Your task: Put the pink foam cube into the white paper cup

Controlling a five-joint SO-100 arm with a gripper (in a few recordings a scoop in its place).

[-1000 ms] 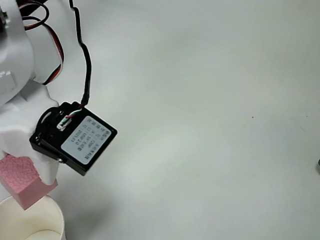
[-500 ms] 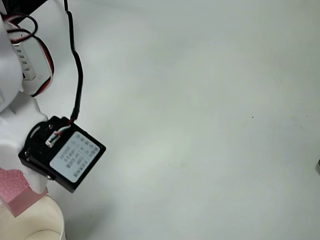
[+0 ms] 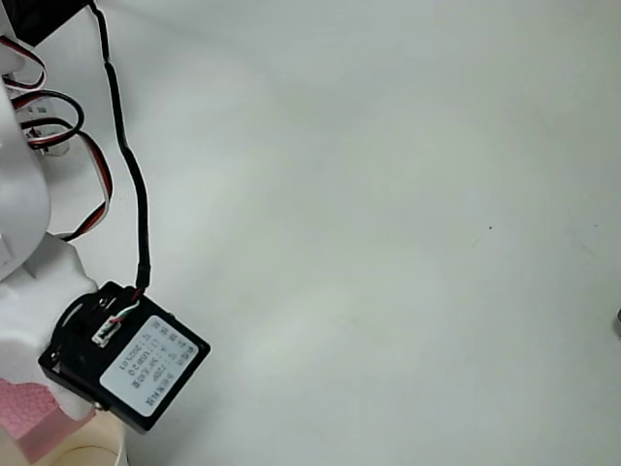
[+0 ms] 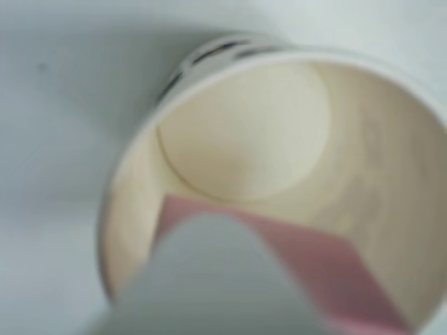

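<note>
Counting one pink foam cube (image 4: pixel 314 272) and one white paper cup (image 4: pixel 140 139). We see the fingers (image 4: pixel 209 279) pinching the cube, low in the wrist frame, over the cup's open mouth. Overhead, cube (image 3: pixel 29 417) and cup rim (image 3: pixel 92 454) sit at lower left on the pale surface (image 3: pixel 388 243).

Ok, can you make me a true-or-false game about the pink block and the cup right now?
1. The salmon-pink foam cube sits above the mouth of the round white paper cup in the wrist view. True.
2. The cup's bottom already has a cube lying on it. False: its off-white bottom is bare.
3. The gripper holds the cube. True.
4. The cup lies tipped on its side. False: it stands upright, mouth up.
</note>
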